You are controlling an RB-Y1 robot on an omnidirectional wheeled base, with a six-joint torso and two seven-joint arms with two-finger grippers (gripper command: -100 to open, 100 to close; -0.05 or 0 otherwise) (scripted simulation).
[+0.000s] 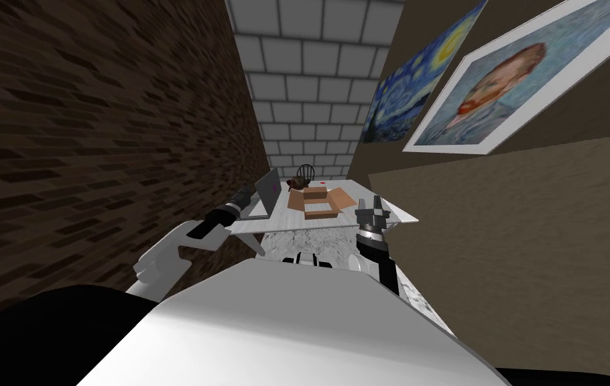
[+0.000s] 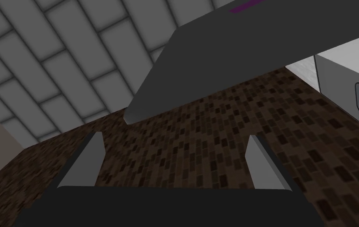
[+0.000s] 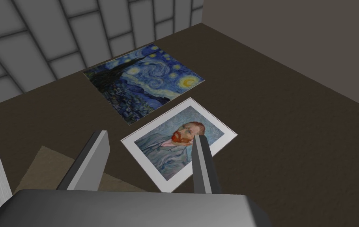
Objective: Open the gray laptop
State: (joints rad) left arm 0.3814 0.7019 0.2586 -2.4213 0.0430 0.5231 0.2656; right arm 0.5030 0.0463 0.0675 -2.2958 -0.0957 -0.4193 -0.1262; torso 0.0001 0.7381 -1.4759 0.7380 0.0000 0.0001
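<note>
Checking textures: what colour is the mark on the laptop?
Magenta mark on a grey laptop, clearest in the head view.

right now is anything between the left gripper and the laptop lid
Nothing visible. The left gripper, fingers open, sits right by the lid edge of the laptop, with no object between. The cardboard box lies on the laptop's far side, away from that arm.

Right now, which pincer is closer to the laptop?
Left. The left pincer sits just beside the laptop, at its raised lid; the right pincer is across the table, beyond the cardboard box.
</note>
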